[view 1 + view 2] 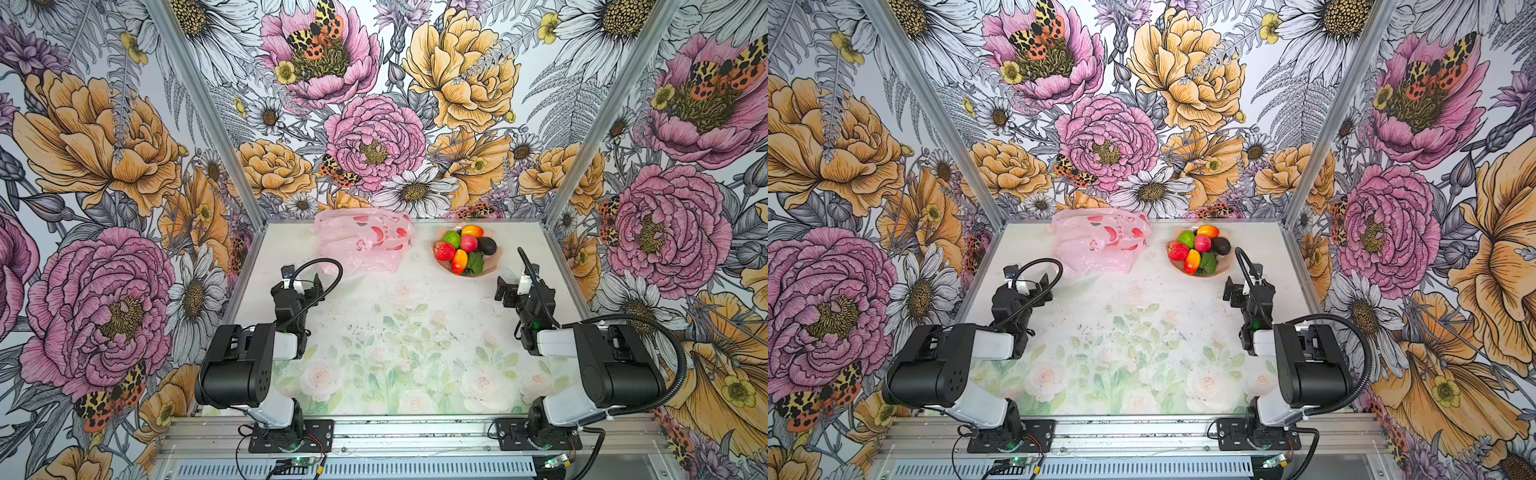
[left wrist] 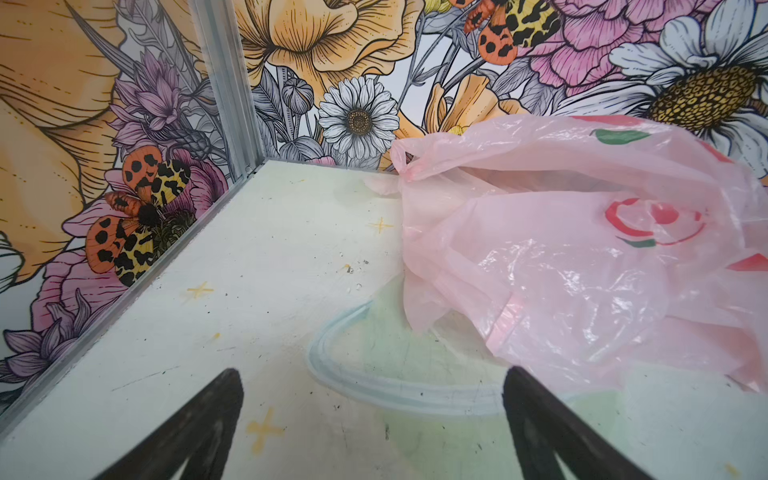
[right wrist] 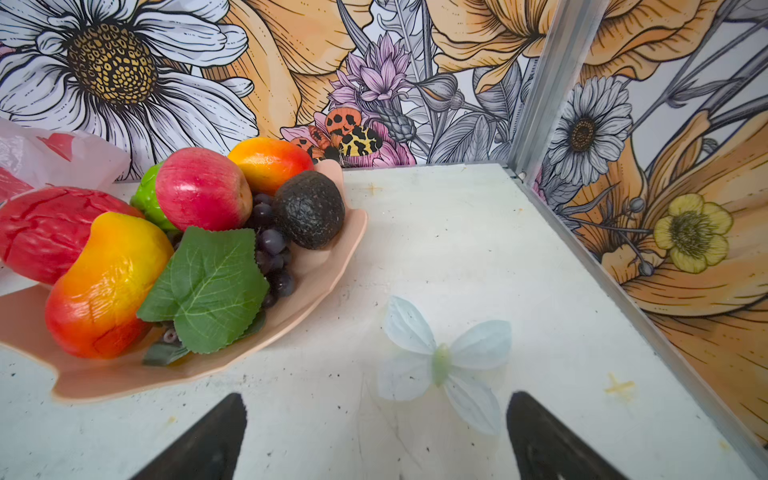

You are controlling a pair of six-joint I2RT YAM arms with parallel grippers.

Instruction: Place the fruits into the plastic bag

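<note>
The fruits lie heaped in a peach-pink bowl at the back right: a red apple, a second apple, a bumpy green one, two mangoes, an avocado and grapes under a green leaf. In both top views the plastic bag lies crumpled at the back centre, left of the bowl. My left gripper stands open and empty just short of the bag's near edge. My right gripper is open and empty, near the bowl's front right.
Floral walls with aluminium corner posts close in the table on three sides. The bag and the bowl sit close to the back wall. A pale butterfly is printed flat on the table in front of my right gripper.
</note>
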